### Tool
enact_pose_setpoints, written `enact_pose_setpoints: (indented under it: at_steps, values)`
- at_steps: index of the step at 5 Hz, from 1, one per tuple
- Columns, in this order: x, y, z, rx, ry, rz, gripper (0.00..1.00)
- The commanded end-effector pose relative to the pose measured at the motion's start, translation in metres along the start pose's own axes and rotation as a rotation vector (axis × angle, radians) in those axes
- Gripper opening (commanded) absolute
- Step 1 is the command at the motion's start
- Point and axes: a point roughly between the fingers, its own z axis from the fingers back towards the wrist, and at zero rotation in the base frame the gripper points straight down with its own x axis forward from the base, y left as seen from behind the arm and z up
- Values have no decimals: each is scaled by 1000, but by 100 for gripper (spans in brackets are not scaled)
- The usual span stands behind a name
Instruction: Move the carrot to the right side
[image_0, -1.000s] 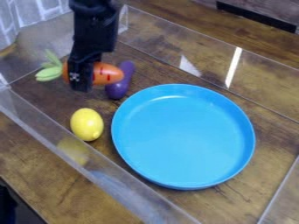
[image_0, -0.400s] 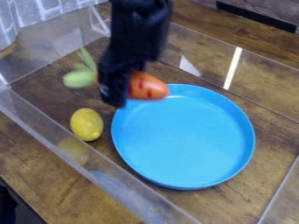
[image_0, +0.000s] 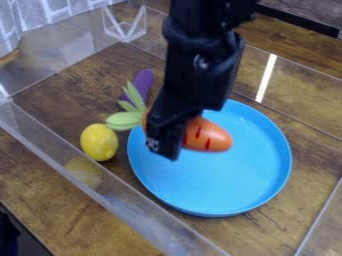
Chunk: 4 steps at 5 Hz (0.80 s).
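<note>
My gripper (image_0: 181, 135) hangs over the left part of the blue plate (image_0: 247, 185), pointing down and shut on the carrot (image_0: 207, 136). The carrot is orange with dark grooves. Its light green leafy top (image_0: 126, 119) sticks out to the left, past the plate's rim. The near finger shows down to its tip in front of the carrot; the far finger is hidden. The carrot is held a little above the plate.
A yellow lemon (image_0: 98, 141) lies on the wooden table left of the plate. A purple eggplant (image_0: 142, 82) lies behind the carrot's leaves. Clear plastic walls (image_0: 54, 150) run along the front left and back of the work area.
The gripper has carried the carrot to the right, from beside the eggplant at the far left to above the plate's left part. The eggplant, hidden a moment ago, shows again.
</note>
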Motion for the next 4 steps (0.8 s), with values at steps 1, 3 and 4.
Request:
enact_pose_setpoints:
  at_steps: [1,3,4]
  values:
    - [-3,0,0,15,-8,-34,0]
    - [-19,11,-6,11,-15,-135,0]
    - [-26,20,-6,13,-22,-183,100]
